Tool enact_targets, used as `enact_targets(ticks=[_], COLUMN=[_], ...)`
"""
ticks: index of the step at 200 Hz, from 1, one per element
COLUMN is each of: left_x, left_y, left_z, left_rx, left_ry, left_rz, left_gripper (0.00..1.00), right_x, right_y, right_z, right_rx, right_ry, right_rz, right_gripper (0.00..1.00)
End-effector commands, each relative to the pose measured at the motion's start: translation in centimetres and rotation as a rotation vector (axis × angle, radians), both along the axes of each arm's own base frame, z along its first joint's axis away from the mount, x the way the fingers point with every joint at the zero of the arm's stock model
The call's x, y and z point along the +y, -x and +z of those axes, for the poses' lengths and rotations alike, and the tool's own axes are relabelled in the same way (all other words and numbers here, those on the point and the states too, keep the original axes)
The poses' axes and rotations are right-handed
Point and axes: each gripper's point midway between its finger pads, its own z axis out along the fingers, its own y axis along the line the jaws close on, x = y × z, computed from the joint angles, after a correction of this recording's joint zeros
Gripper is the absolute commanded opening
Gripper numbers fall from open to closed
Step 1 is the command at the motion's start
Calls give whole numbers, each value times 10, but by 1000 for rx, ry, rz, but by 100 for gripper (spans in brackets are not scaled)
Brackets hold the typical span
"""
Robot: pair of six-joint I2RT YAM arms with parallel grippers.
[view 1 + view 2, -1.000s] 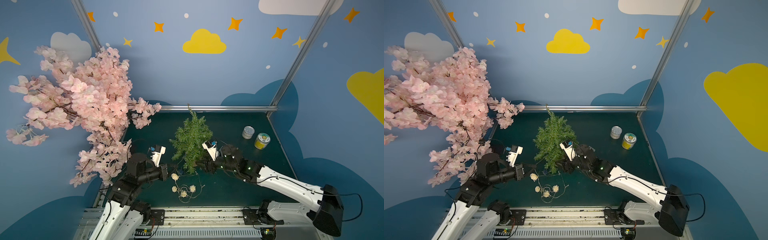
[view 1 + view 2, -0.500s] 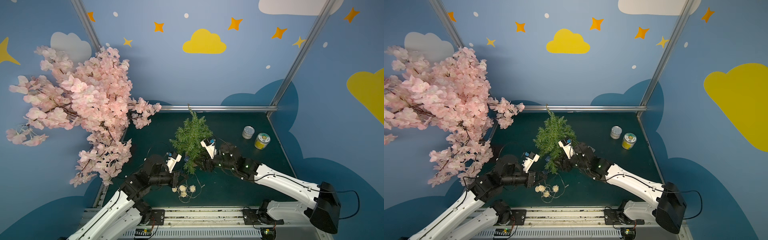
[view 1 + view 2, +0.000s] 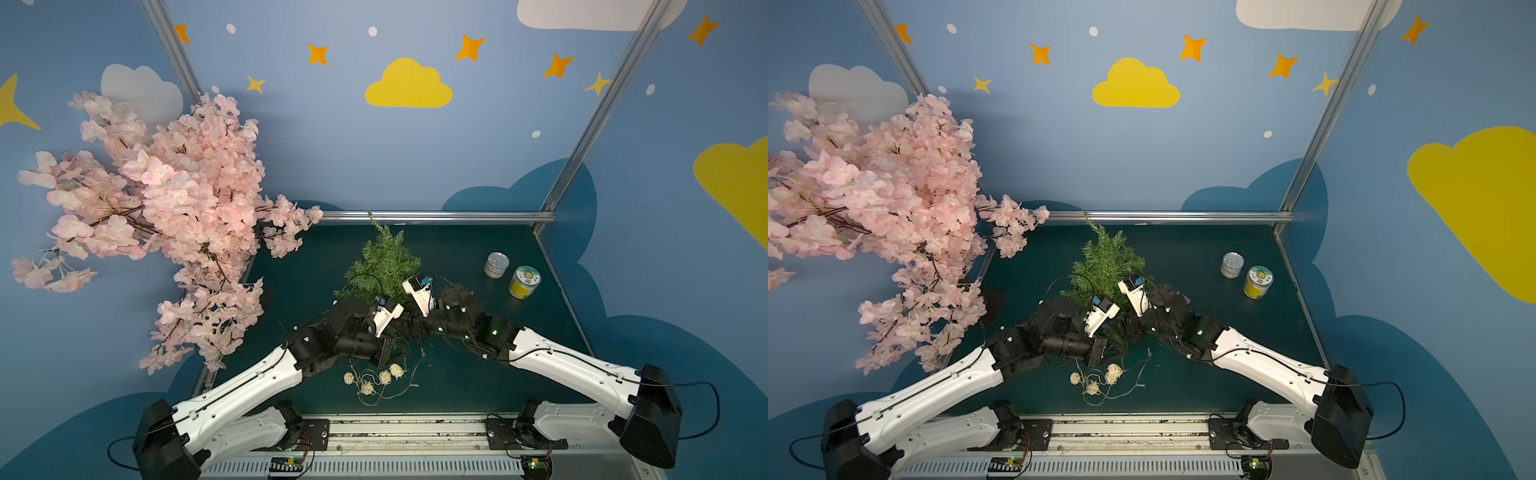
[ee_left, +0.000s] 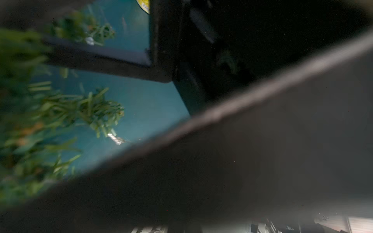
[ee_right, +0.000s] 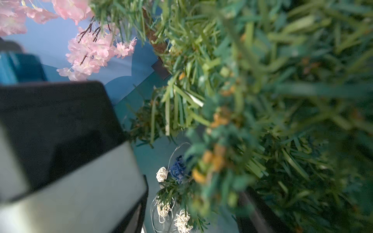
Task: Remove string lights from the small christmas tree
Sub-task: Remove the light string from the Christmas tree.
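You have no writing here that you can actually read. The yellow jar (image 3: pixel 524 282) wears a round printed label on its lid (image 3: pixel 1259 276), seen in both top views, but the print is too small for you to make out a word or a number. In the left wrist view a yellow strip (image 4: pixel 144 4) with dark marks sits at the frame edge, too blurred to read
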Motion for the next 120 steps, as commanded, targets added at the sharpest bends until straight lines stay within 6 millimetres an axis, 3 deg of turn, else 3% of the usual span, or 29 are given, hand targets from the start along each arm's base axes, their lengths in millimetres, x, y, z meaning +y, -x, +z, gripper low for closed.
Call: enact_targets(ticks=[1, 24, 63, 120], left_x=[-10, 0, 14, 27], left_y=[-2, -7, -10, -35], left_z=[18, 11, 18, 25], left_rx=[-52, -73, -101, -88], left_ry=[45, -10, -2, 28], left_rz=[-29, 11, 80, 207], left_gripper=[4, 4, 4, 4], right_x=[-4, -9, -31, -56], right_y=[0, 0, 5, 57], right_z=[20, 20, 28, 34], right_rx=[-13, -17, -32, 23], right_ry=[-31, -28, -44, -126], right_rz=[-6, -16, -52, 78], right_gripper=[66, 66, 64, 68])
